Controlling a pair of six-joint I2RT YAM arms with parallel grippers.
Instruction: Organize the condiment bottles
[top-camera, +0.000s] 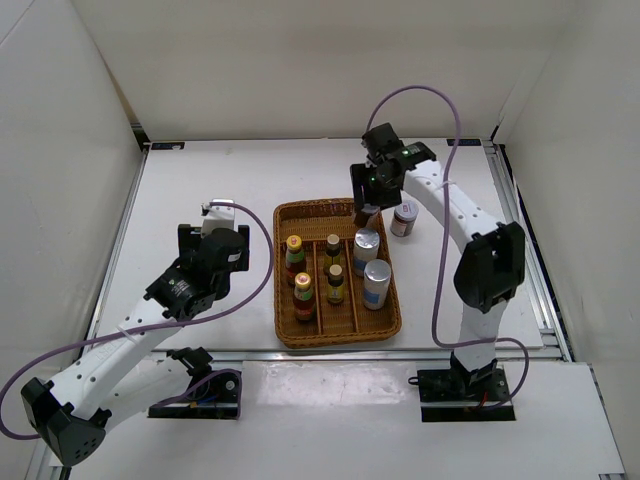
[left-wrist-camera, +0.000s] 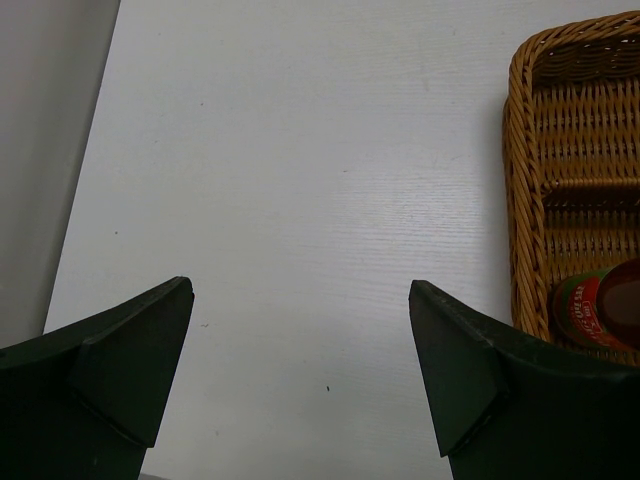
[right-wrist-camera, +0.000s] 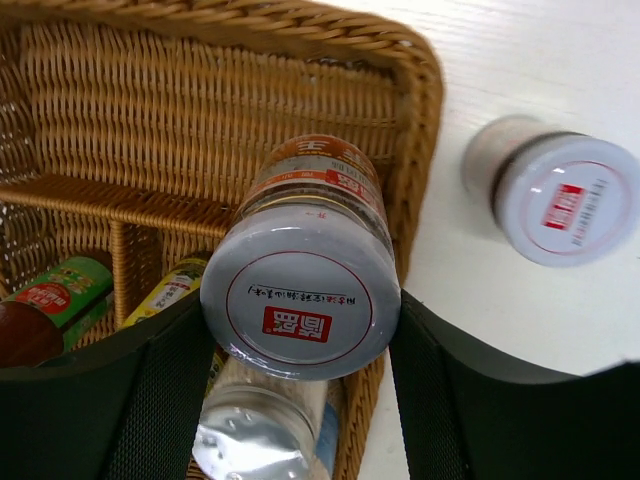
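My right gripper (top-camera: 372, 207) is shut on a short white-lidded jar (right-wrist-camera: 300, 297) and holds it over the far right end of the wicker tray (top-camera: 340, 337). The second white-lidded jar (top-camera: 404, 219) stands on the table just right of the tray; it also shows in the right wrist view (right-wrist-camera: 565, 195). In the tray stand two red yellow-capped bottles (top-camera: 295, 255) (top-camera: 303, 292), two dark brown bottles (top-camera: 333, 247) (top-camera: 336, 280) and two silver-topped shakers (top-camera: 366, 248) (top-camera: 377, 282). My left gripper (top-camera: 215, 214) is open and empty over the table, left of the tray.
The tray's rim (left-wrist-camera: 525, 150) lies at the right of the left wrist view, with a red bottle (left-wrist-camera: 600, 310) inside it. A shaker (right-wrist-camera: 262, 430) stands just in front of the held jar. White walls enclose the table on three sides.
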